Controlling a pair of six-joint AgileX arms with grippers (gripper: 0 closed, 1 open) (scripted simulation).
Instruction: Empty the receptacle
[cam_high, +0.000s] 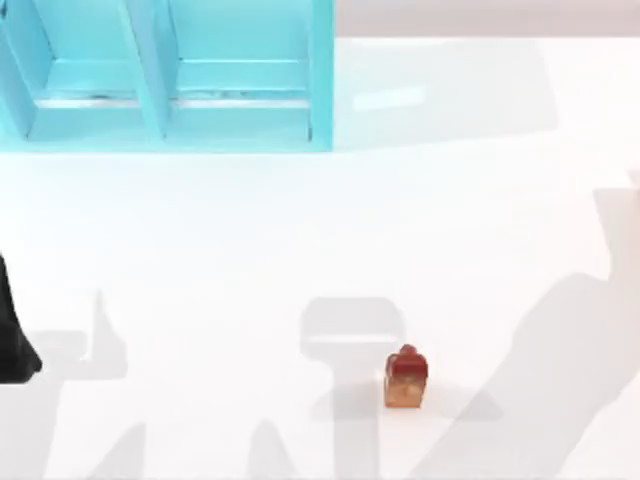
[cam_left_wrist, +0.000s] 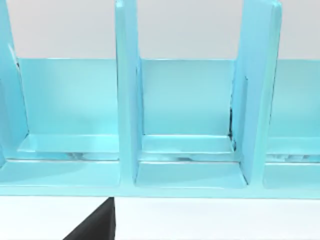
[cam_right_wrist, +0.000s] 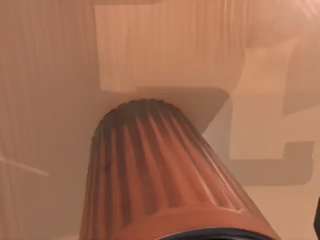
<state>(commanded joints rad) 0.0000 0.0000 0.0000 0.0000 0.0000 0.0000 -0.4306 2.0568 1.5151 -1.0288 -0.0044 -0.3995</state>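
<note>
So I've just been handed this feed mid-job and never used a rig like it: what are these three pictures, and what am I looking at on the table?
Two robot arms work at a white table; each has a camera on its wrist, and a third camera looks down from above.

In the top view, a turquoise rack with upright dividers stands at the far left. A small brown and red object sits alone near the front. The dark shape at the left edge is part of the left arm.

The left wrist view faces the rack's compartments, which look empty.

The right wrist view looks very closely at a ribbed reddish-brown object. I cannot tell whether it is held.
</note>
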